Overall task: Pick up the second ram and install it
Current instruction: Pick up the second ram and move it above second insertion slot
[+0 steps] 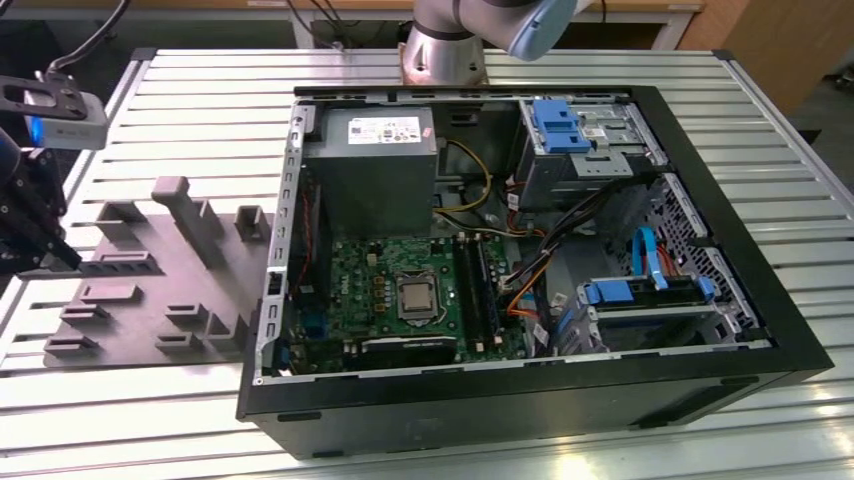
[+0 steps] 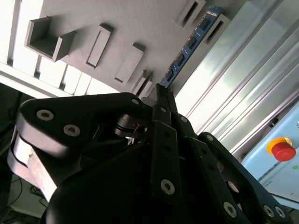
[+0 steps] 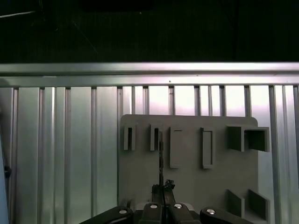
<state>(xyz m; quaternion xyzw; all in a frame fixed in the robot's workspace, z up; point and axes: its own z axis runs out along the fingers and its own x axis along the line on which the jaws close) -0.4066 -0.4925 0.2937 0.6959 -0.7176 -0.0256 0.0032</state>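
The second ram (image 2: 187,46) is a thin blue-green stick with black chips. My gripper (image 2: 161,91) is shut on one end of it, and the rest of the stick reaches out past the fingertips. In the first wrist view the ram (image 3: 161,158) shows edge-on as a dark line rising from the gripper (image 3: 162,190), over the grey fixture plate (image 3: 187,186) and beside one of its narrow slot blocks (image 3: 154,137). In the exterior view the gripper (image 1: 54,258) hangs at the far left, over the left edge of the fixture plate (image 1: 147,300).
The open computer case (image 1: 534,400) lies to the exterior view's right of the fixture, with its motherboard (image 1: 387,280) and black memory slots (image 1: 477,285) facing up. Grey blocks (image 1: 187,215) stand up from the plate. A ribbed metal table (image 1: 174,110) carries everything.
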